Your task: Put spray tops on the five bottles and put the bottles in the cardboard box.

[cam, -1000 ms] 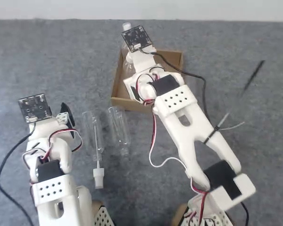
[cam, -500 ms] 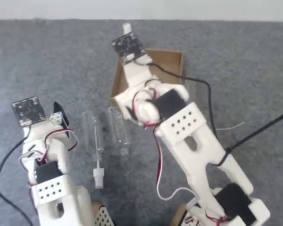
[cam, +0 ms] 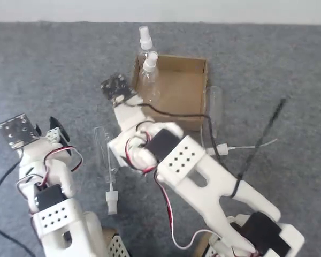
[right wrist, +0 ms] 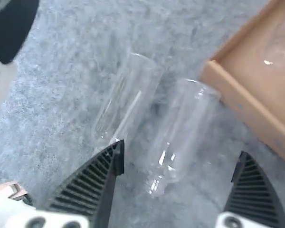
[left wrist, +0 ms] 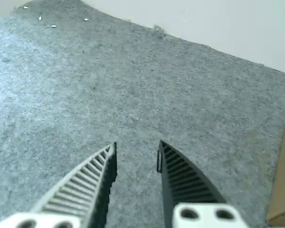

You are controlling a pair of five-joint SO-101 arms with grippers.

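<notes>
Bright, even light covers the grey carpeted table (cam: 48,64); shadows are faint, with small white glints on the clear plastic bottle (right wrist: 178,137).

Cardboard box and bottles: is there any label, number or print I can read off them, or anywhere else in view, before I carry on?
No readable text in any view.
Cardboard box: plain brown walls, no print visible.
Bottles: clear, no labels to be seen.
Circuit boards on the wrists: any markings are too small to read.
</notes>
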